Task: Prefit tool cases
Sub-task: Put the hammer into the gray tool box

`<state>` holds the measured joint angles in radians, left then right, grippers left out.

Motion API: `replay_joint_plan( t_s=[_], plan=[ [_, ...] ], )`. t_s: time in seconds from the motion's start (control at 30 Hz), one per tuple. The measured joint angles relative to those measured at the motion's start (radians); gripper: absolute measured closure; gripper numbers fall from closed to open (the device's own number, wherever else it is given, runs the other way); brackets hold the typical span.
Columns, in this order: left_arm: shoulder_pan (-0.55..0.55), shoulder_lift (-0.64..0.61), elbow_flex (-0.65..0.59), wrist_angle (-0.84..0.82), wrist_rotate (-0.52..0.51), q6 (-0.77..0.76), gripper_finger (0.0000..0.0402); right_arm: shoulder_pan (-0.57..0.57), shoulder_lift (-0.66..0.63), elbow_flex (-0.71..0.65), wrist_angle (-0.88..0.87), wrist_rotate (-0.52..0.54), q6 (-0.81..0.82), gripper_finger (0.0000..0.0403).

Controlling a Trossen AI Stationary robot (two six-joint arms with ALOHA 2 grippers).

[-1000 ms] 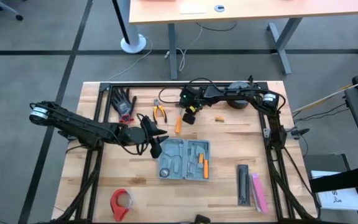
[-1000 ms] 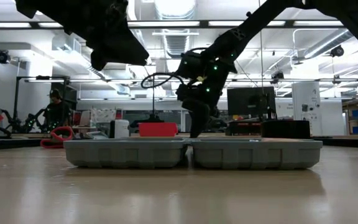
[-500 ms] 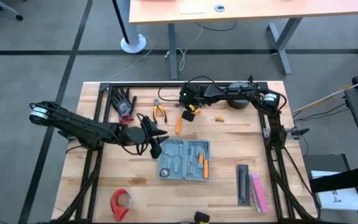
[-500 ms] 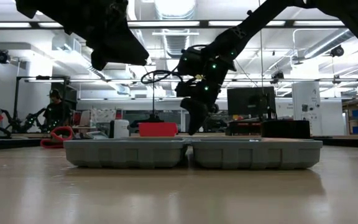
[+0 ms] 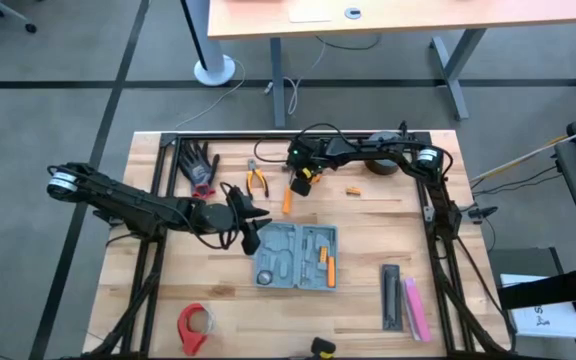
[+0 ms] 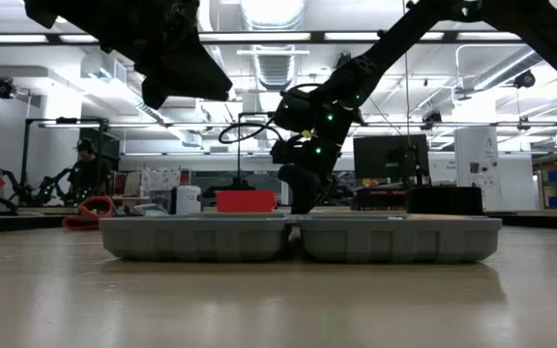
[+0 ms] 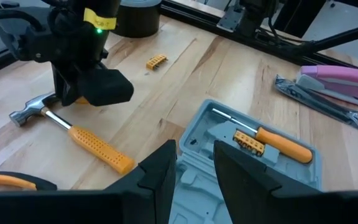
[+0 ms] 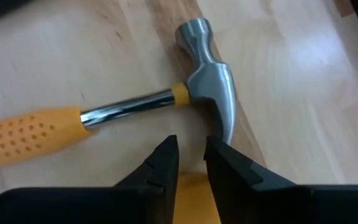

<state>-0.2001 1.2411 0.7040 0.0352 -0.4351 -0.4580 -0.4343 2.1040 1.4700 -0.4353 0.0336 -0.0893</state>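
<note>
Right hand (image 8: 188,163), fingers slightly parted and empty, hovers above the hammer (image 8: 129,112); next, grasp it for the tool case (image 5: 296,257).

Left hand (image 7: 194,171) waits, parted, empty.

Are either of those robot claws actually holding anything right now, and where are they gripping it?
Neither, it seems. The right gripper hovers just above the hammer, its fingers a little apart with nothing between them. The left gripper hangs empty over the open tool case.

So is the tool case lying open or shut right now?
Open. The tool case lies spread flat, both grey trays facing up, with an orange-handled screwdriver already seated in one slot.
</note>
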Motion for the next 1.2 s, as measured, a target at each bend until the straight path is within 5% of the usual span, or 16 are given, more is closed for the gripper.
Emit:
replay_joint_plan(
  t_s=[0.27,1.2],
  plan=[
    [0.000,0.000,0.000,0.001,0.000,0.000,0.0287,0.002,0.000,0.026,-0.004,0.002,-0.005,0.0329],
    [0.000,-0.001,0.000,0.013,0.000,0.000,0.0287,0.007,0.005,0.041,-0.115,0.024,-0.020,0.0403]
  ],
)
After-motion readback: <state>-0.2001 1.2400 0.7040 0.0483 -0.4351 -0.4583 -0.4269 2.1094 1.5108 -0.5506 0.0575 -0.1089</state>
